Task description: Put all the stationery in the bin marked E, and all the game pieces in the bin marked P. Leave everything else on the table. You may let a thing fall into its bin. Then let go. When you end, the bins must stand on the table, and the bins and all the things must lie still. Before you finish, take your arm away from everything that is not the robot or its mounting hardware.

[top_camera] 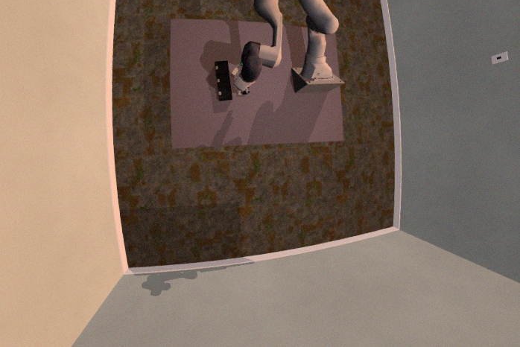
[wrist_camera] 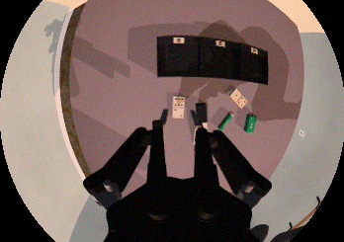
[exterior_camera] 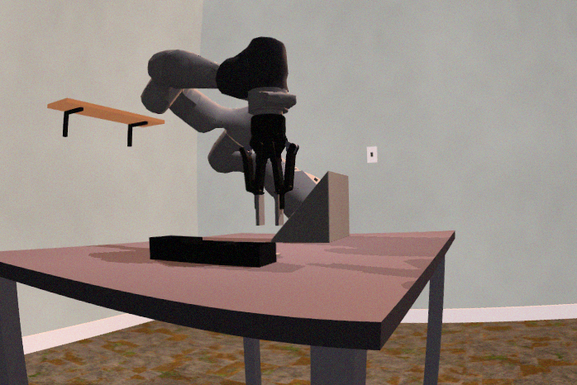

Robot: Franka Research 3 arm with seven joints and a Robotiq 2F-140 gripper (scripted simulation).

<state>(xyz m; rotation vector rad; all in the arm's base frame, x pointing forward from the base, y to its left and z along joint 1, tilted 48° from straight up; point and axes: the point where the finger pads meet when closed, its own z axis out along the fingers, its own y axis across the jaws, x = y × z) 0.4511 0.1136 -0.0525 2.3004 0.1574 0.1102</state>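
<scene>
A row of black bins (wrist_camera: 212, 60) with small white labels lies on the table; I cannot read the letters. It also shows in the top view (top_camera: 223, 80) and the side view (exterior_camera: 212, 249). My gripper (wrist_camera: 178, 117) hangs a little above the table beside the bins, its fingers partly apart with nothing between them; it also shows in the side view (exterior_camera: 269, 220). Below it lie a white flat piece (wrist_camera: 177, 105), a small dark piece (wrist_camera: 199, 114), another white piece (wrist_camera: 238, 97) and two green pieces (wrist_camera: 226, 121) (wrist_camera: 250, 121).
The robot's base (exterior_camera: 321, 212) stands on the table behind the gripper. A wooden shelf (exterior_camera: 104, 112) hangs on the left wall, away from the table. The table's edge (wrist_camera: 68, 105) runs to the left in the wrist view.
</scene>
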